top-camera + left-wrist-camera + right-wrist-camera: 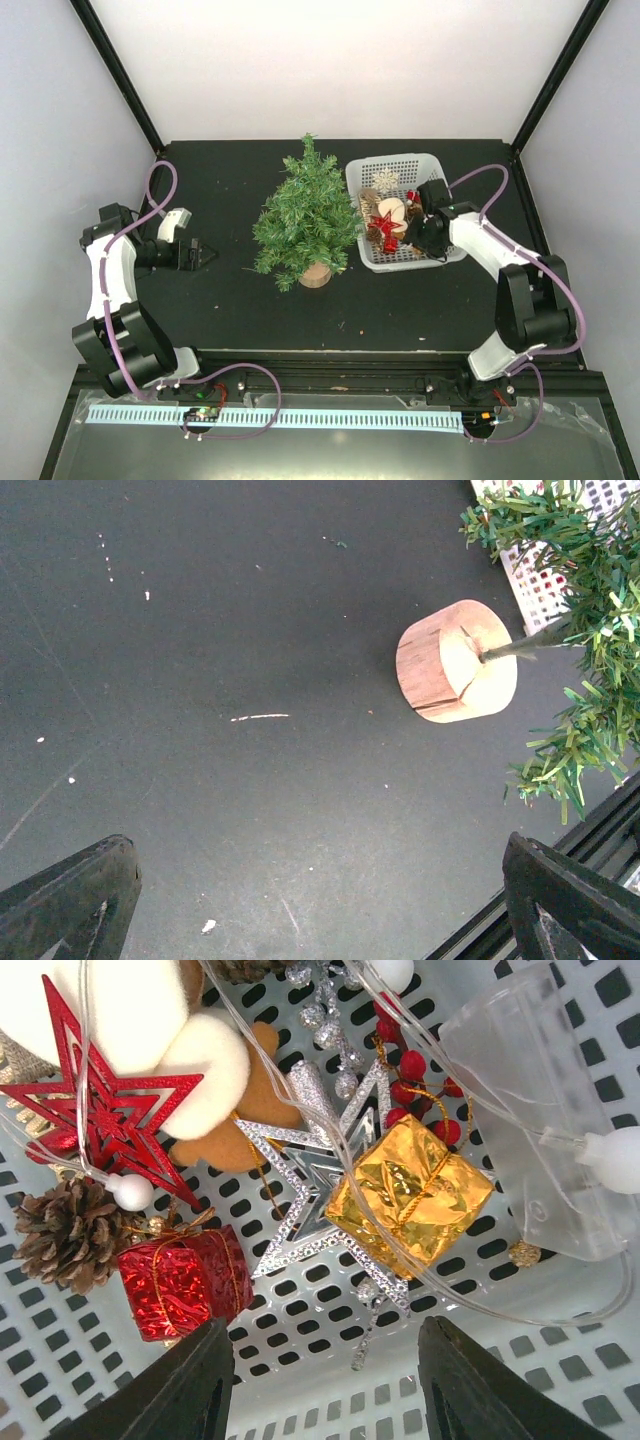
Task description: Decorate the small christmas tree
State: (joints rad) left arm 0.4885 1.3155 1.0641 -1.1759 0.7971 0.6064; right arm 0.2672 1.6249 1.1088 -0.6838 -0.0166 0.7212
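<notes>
Black table [240,300]: beside small christmas tree [305,215], white basket [400,165] of ornaments [390,222]

A matte black table [230,300] stands inside a booth. Behind it rises a plain white wall [340,60], edged by two slanting black posts [115,70], with pale grey side walls [40,120]. The light is soft and even. White specks and a short scratch [258,717] mark the tabletop.

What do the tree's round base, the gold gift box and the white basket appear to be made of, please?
Tree base: looks like raw wood, matte, with cracks across the cut face.
Gold gift box: apparently crinkled metallic foil, glossy and reflective, tied with gold cord.
White basket: likely moulded plastic, smooth, with regular slotted holes.
</notes>
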